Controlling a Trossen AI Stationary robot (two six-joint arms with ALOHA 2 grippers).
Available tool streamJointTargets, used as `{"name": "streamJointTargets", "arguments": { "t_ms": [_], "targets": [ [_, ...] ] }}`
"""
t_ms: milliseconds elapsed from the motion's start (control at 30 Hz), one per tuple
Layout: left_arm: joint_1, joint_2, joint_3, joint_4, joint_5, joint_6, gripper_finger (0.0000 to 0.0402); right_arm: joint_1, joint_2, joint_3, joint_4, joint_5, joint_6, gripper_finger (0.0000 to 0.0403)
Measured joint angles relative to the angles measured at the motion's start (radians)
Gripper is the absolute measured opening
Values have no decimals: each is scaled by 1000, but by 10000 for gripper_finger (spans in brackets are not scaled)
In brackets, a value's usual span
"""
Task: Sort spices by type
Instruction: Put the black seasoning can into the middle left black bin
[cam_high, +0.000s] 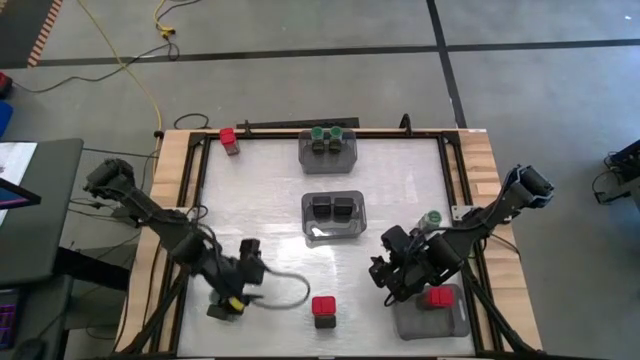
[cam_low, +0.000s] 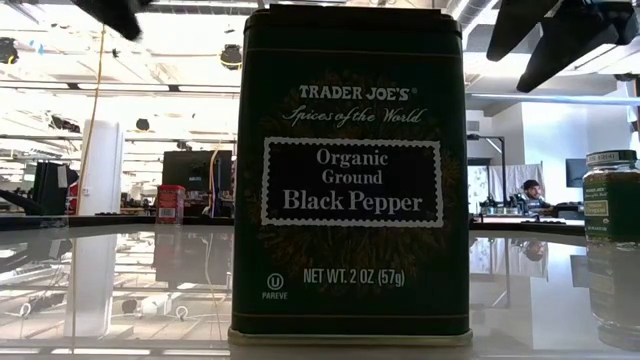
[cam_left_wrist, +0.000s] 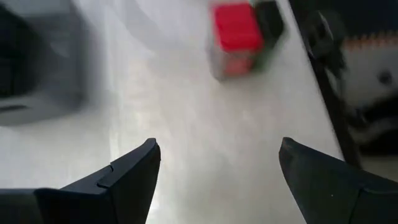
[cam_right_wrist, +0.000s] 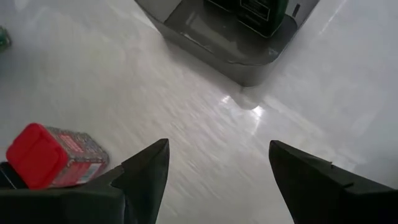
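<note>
The spices are small jars and tins. One red-capped jar (cam_high: 323, 310) (cam_left_wrist: 236, 31) stands on the table near its near edge, between my two grippers; it shows ahead of the left fingers and beside the right ones (cam_right_wrist: 50, 155). A second (cam_high: 229, 138) stands at the far left, and a third (cam_high: 437, 297) stands in the near-right bin. A green-capped jar (cam_high: 431, 218) stands by the right arm. My left gripper (cam_high: 252, 268) (cam_left_wrist: 217, 146) and my right gripper (cam_high: 385, 268) (cam_right_wrist: 219, 144) both hang open above bare table, with nothing between the fingers.
A far bin (cam_high: 328, 148) holds green-capped jars. The middle bin (cam_high: 334, 215) (cam_right_wrist: 249, 25) holds black tins. A grey bin (cam_high: 432, 310) sits near right. In the low view a black pepper tin (cam_low: 350, 175) fills the middle. A dark frame (cam_high: 450, 170) borders the table.
</note>
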Motion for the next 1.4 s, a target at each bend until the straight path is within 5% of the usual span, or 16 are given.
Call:
{"name": "streamJointTargets", "arguments": {
  "t_ms": [233, 533, 1400],
  "targets": [
    [-95, 180, 179, -191, 104, -102, 316, -1, 0, 0, 0, 0, -86, 303],
    [-198, 298, 191, -225, 237, -246, 316, 12, 0, 0, 0, 0, -114, 303],
    [-298, 320, 181, -381, 296, -381, 316, 13, 0, 0, 0, 0, -114, 303]
  ]
}}
